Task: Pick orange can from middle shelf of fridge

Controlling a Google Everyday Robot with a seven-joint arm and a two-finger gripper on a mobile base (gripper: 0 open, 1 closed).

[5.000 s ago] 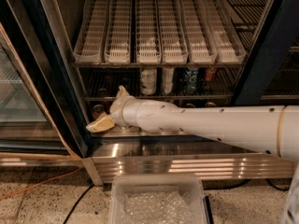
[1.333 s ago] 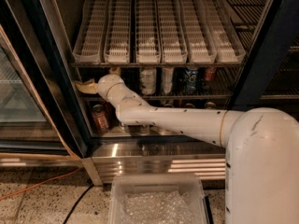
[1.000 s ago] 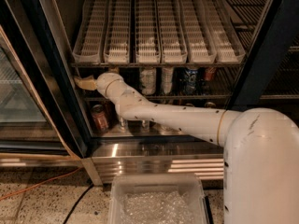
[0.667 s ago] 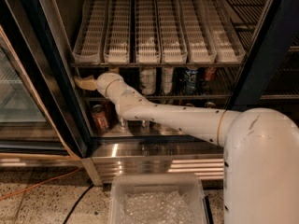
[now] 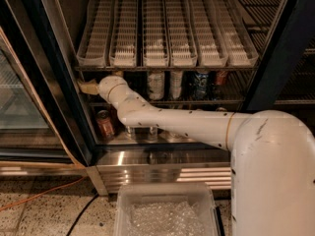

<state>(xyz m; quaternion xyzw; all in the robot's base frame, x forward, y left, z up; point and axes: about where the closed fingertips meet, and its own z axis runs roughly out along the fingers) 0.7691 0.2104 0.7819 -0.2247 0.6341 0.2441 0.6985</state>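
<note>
Mia: Speckled floor [image 5: 39, 220] down low, and a big fridge [image 5: 278, 58] with a dark frame. What is in it?

Sam: The robot's long white arm [image 5: 197, 124] goes in from the right. Up top are white trays [image 5: 157, 33], and I see no drinks in them. Out on the floor sits a clear tub [image 5: 165, 187] with bumpy clear stuff inside. I cannot tell what that stuff is.

Mia: And the middle shelf [image 5: 231, 102]?

Sam: It is a dark wire rack. Two pale cans [image 5: 155, 85], a dark blue one [image 5: 199, 84] and a red one [image 5: 220, 77] stand on it. Below, a red-brown can [image 5: 105, 123] stands on the shiny bottom.

Mia: Where is the gripper [image 5: 88, 86]?

Sam: At the far left end of the middle shelf, close to the door frame. It is wide open, but I cannot tell if it holds anything.

Mia: And the orange can?

Sam: It should be on that shelf, at the left end. The arm covers that spot, so I cannot pick it out.

Mia: How should it be held?

Sam: I think it is light and smooth, maybe cold and slippy. Thin sides dent easily. So grab it round the middle, keep it upright and squeeze gently.
</note>
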